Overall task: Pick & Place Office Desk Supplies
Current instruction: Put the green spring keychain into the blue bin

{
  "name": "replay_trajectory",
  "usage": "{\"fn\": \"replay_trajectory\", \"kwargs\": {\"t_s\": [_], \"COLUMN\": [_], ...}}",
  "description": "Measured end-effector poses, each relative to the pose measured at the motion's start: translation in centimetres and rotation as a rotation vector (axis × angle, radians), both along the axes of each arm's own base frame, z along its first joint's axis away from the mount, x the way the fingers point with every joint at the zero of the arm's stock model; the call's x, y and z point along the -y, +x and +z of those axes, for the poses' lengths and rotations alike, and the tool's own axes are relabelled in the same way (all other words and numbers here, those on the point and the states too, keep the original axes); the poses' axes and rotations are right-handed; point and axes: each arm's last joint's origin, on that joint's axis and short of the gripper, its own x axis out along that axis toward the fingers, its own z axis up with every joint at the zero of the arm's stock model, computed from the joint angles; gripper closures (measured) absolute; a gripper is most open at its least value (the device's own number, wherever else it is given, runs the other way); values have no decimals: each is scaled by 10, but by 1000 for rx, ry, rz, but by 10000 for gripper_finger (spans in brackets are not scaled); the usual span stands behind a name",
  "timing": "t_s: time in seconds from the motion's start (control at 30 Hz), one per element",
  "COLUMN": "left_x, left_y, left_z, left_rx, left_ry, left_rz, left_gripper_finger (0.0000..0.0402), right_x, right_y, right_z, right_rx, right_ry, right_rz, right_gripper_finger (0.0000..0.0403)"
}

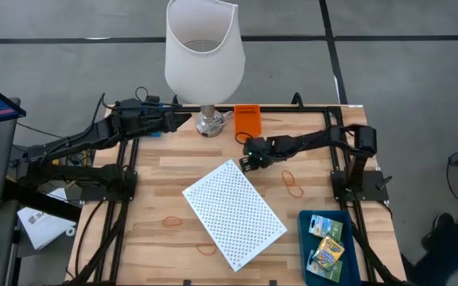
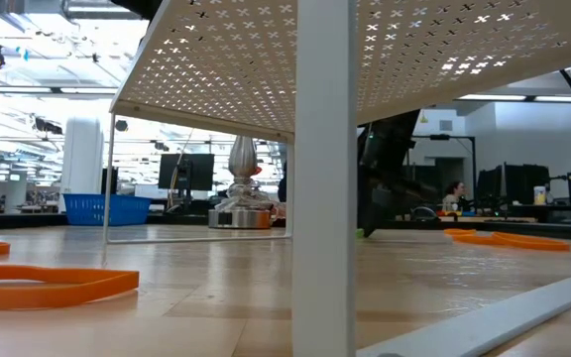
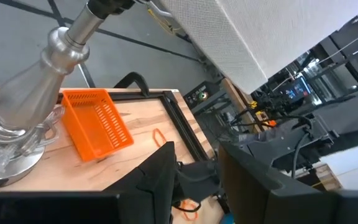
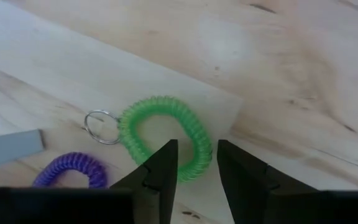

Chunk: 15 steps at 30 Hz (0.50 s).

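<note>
A green spiral coil ring (image 4: pixel 166 134) with a small metal key ring (image 4: pixel 100 126) lies flat on the table, and a purple coil (image 4: pixel 73 171) lies beside it. My right gripper (image 4: pixel 197 146) (image 1: pixel 250 159) is open and low over the table, pointing down. Its fingers stand on either side of the green coil's near band without plainly touching it. My left gripper (image 1: pixel 183 119) (image 3: pixel 197 155) is open and empty by the lamp base (image 1: pixel 207 125). Orange rubber bands (image 1: pixel 293 181) (image 1: pixel 172 222) lie loose on the wood. Three printed packs (image 1: pixel 327 229) (image 1: pixel 329 254) lie in the blue tray (image 1: pixel 304 246).
A white perforated shelf (image 1: pixel 233 213) stands mid-table, right beside my right gripper. The big white lamp (image 1: pixel 203 48) and an orange basket (image 1: pixel 247 119) stand at the far edge. Another rubber band (image 1: pixel 205 249) lies near the front. People sit in the room behind.
</note>
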Motion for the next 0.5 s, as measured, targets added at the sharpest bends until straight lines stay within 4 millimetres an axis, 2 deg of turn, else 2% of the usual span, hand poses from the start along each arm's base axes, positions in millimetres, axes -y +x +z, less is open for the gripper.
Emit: {"fn": "replay_trajectory", "kwargs": {"t_s": [0.1,0.27,0.43,0.5], "left_x": [0,1,2,3], "left_y": [0,0,1,1], "left_z": [0,0,0,0], "left_rx": [0,1,2,-3], "left_ry": [1,-2,-4,8], "left_rz": [0,-25,-48,-57], "left_gripper_finger": [282,282,282,282], "right_x": [-1,-1,0,-1], "right_y": [-1,-2,-6,-16], "right_z": [-1,-1,6,13], "right_rx": [-23,-36,-47,-93], "right_ry": [-33,-45,-75,-109], "right_rz": [-6,-9,-22,-39], "right_gripper_finger": [319,388,391,397]}}
